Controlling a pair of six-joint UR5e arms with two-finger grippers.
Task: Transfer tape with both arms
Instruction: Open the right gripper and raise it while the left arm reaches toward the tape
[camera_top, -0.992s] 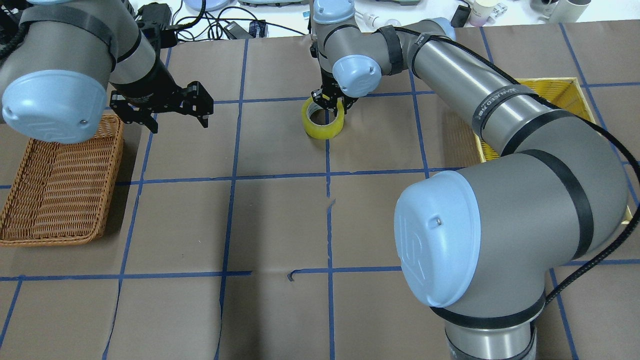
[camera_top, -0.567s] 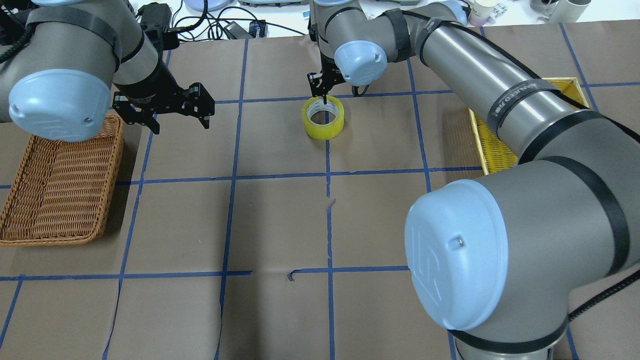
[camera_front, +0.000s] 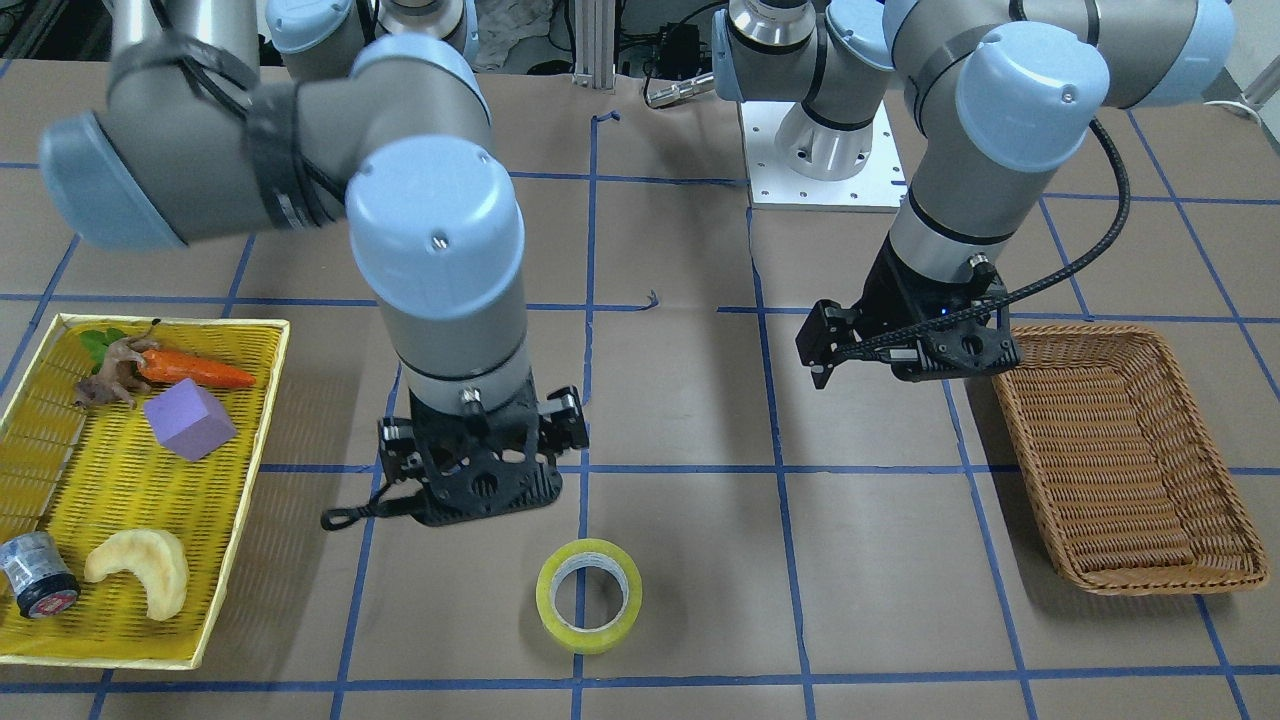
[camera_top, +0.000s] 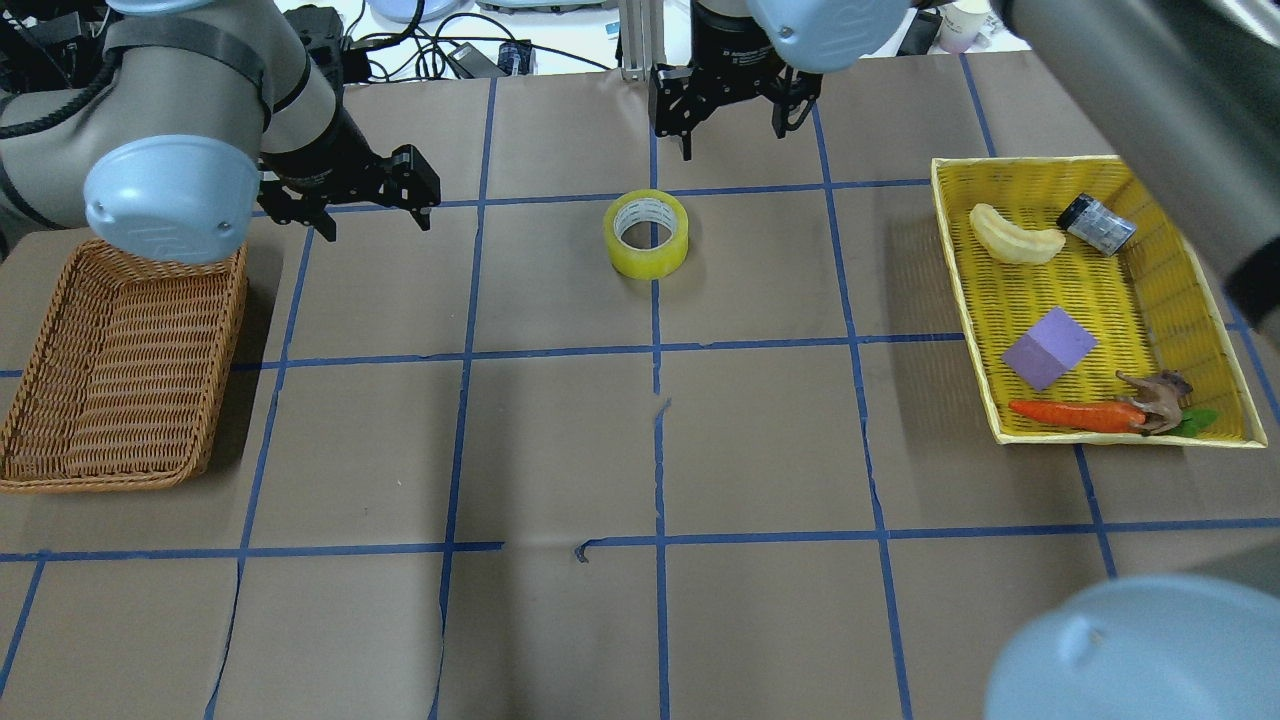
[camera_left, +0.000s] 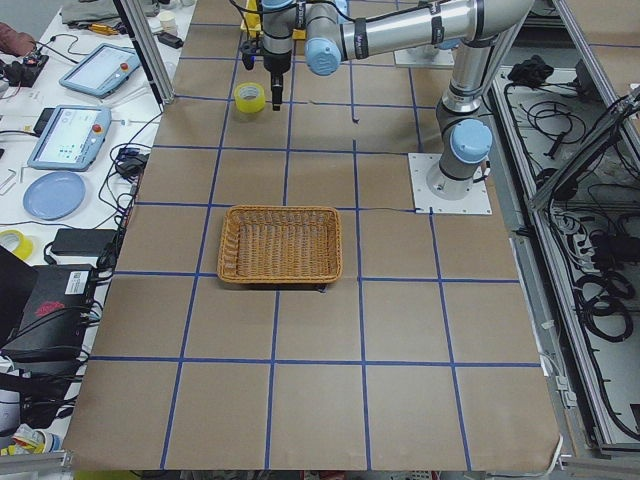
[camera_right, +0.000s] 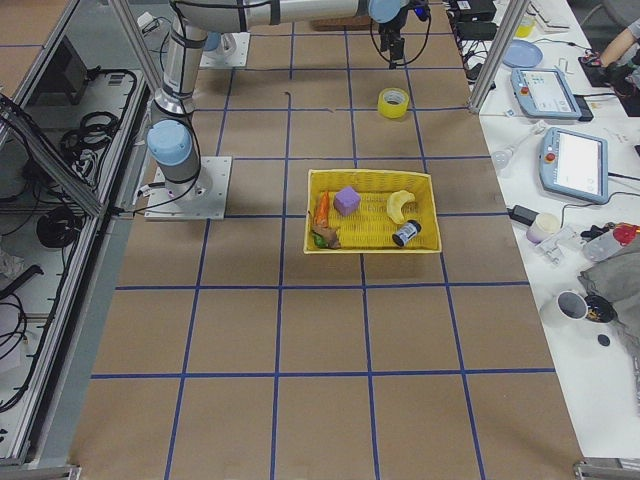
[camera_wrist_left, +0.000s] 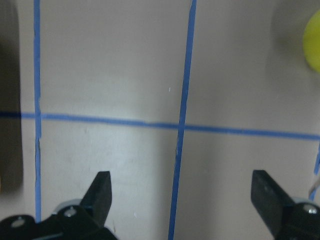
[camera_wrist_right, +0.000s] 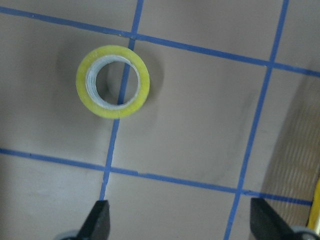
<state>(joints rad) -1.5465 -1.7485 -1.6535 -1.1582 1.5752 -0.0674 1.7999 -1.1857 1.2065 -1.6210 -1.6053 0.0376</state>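
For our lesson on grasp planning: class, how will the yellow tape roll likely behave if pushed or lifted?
The tape lies flat, hole up, so a push should slide it rather than roll it. Its thick wound wall looks stiff; a pinch across it probably won't crush it.

Tape (camera_top: 646, 233) on table (camera_top: 560, 440), between basket (camera_top: 120, 370) at left and tray (camera_top: 1100, 285) at right

Both pincers gaping wide! The left pincer (camera_top: 378, 225) hangs high with its fingers pointing down, its wrist leaning a touch, and the left arm (camera_top: 190, 90) is bent sharply at the elbow. The right pincer (camera_top: 731, 140) hovers about as high, fingers straight down and spread apart. The right arm (camera_front: 430, 250) reaches far out from its base.
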